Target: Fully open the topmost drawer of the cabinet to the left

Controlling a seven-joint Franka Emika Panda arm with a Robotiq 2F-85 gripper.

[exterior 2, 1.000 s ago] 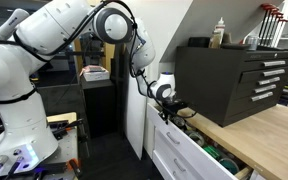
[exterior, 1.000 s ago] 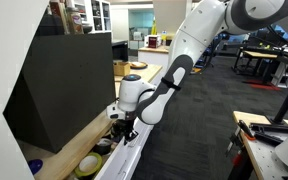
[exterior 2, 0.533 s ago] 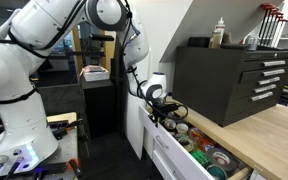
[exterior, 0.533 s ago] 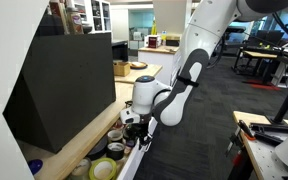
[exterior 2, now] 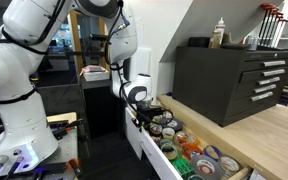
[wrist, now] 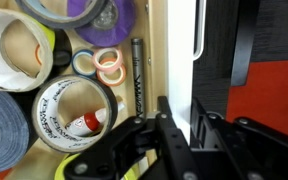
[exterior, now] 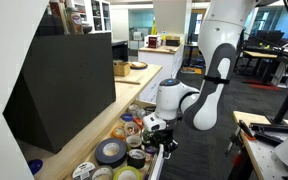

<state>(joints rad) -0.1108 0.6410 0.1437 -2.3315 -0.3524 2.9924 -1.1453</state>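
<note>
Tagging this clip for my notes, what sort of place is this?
Probably a workshop or lab: a drawer full of tape rolls, and a dark tool chest on a wood-topped cabinet.

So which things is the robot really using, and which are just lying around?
For the job: gripper, clamped on the front of the topmost drawer; cabinet.
Just lying about: tape rolls and a grey pen in the drawer; dark grey box on the cabinet.

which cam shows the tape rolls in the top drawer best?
Wrist view: the tape rolls fill the left of the frame, seen close from above. In both exterior views the rolls are small and seen obliquely.
</note>
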